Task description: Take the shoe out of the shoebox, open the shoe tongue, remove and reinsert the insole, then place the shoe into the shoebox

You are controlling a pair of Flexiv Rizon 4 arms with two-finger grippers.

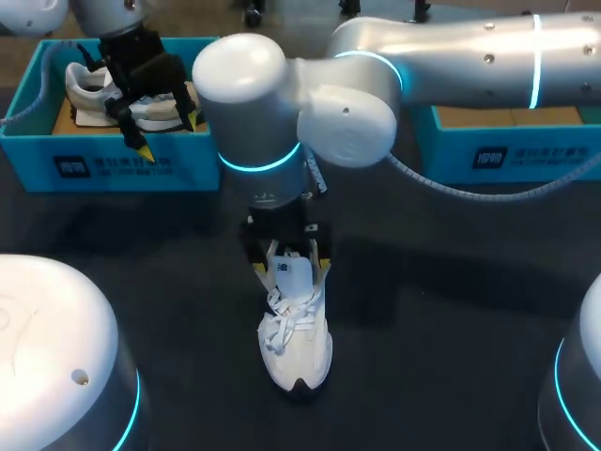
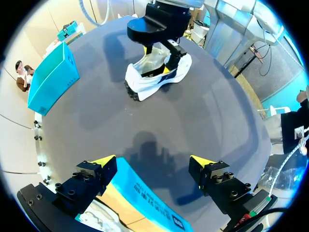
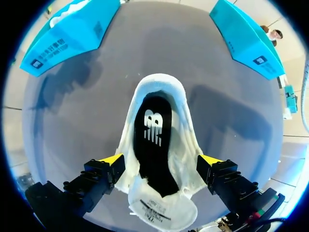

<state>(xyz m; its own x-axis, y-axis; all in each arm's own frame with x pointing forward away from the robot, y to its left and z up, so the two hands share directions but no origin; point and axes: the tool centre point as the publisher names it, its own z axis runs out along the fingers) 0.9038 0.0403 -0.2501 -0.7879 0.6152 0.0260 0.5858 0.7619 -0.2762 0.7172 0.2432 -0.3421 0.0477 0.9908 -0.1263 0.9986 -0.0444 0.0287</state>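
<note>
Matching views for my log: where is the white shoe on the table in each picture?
Head view: shoe low centre, under the right gripper.
Left wrist view: shoe far ahead of the left gripper.
Right wrist view: shoe close ahead of its gripper.
Shared landmark: the teal shoebox holding another shoe.

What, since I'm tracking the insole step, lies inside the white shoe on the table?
A black insole with a white logo lies inside the white shoe; its toe end is hidden under the tongue.
</note>
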